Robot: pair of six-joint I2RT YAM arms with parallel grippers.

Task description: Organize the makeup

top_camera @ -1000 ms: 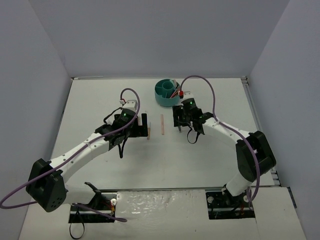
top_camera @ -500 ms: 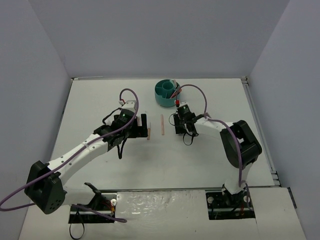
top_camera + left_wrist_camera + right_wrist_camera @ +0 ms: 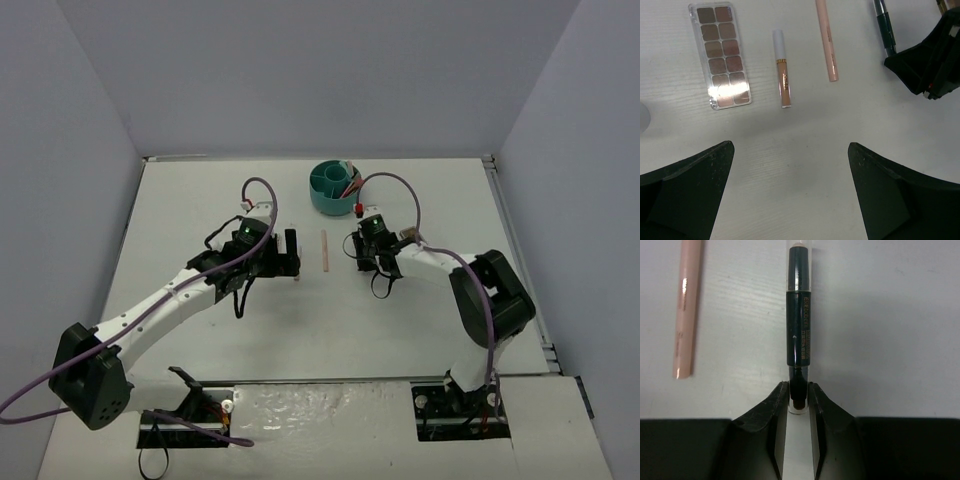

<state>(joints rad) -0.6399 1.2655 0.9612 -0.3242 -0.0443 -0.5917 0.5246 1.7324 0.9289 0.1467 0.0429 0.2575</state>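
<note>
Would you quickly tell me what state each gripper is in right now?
Left gripper: open, holding nothing.
Right gripper: closed on the end of the dark stick.

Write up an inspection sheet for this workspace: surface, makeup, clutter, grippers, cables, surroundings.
Surface: white table, no spills seen.
Job's things: palette, gloss tube, pink pencil and dark stick lie side by side, apart.
Clutter: teal cup behind them, with some items inside; a brownish item by the right arm and a round whitish thing also seen.
Grippers: left gripper open over the table, holding nothing; right gripper closed on the dark stick's near end.
Cables: purple cable loops over each arm, clear of the makeup.
Surroundings: plain walls on three sides.
</note>
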